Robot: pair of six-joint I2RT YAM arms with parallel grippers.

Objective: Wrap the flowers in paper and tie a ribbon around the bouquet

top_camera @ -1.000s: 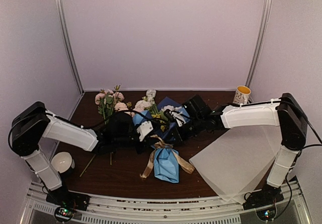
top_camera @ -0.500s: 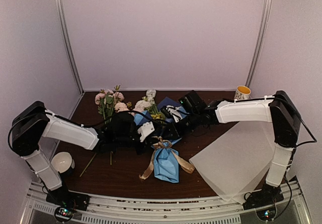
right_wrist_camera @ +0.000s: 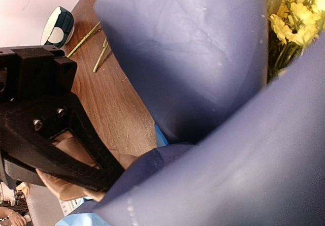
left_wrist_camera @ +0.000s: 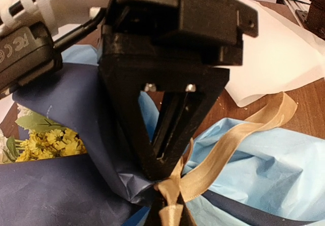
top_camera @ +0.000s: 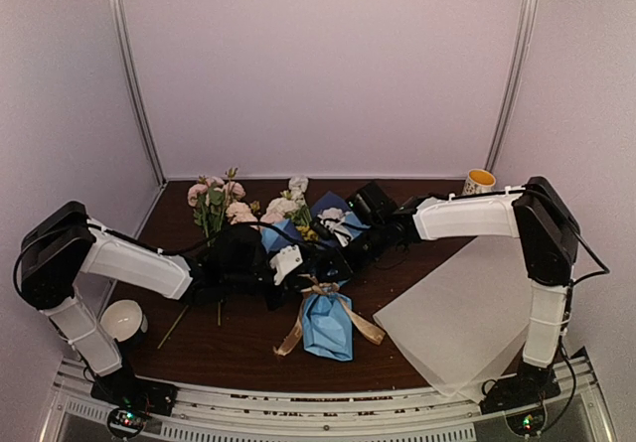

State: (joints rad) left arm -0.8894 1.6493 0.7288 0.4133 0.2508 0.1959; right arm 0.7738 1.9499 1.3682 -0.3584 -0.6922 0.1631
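Note:
The bouquet [top_camera: 323, 318] lies mid-table, a cone of blue paper [left_wrist_camera: 284, 170] with its navy face [right_wrist_camera: 193, 58] turned up around the flowers [top_camera: 284, 207]. Yellow blooms [left_wrist_camera: 48, 142] show at its wide end. The tan ribbon [top_camera: 318, 289] is knotted round the neck, and its tails trail toward the near edge. My left gripper [left_wrist_camera: 170, 213] is shut on the ribbon [left_wrist_camera: 238, 132] just below the knot. My right gripper [left_wrist_camera: 170, 171] comes down from above. Its fingers are nearly together and opening slightly at the knot. In the right wrist view navy paper lies beside my right fingers.
A pale translucent sheet [top_camera: 467, 318] covers the right near part of the table. A yellow mug [top_camera: 479, 182] stands at the back right. A white bowl [top_camera: 121, 318] sits near the left arm's base. Loose pink flowers [top_camera: 214, 199] and bare stems [top_camera: 179, 325] lie at the left.
My left jaws have closed on the ribbon. My right elbow has swung left, but the gripper has hardly moved from the knot. The bouquet has shifted only slightly.

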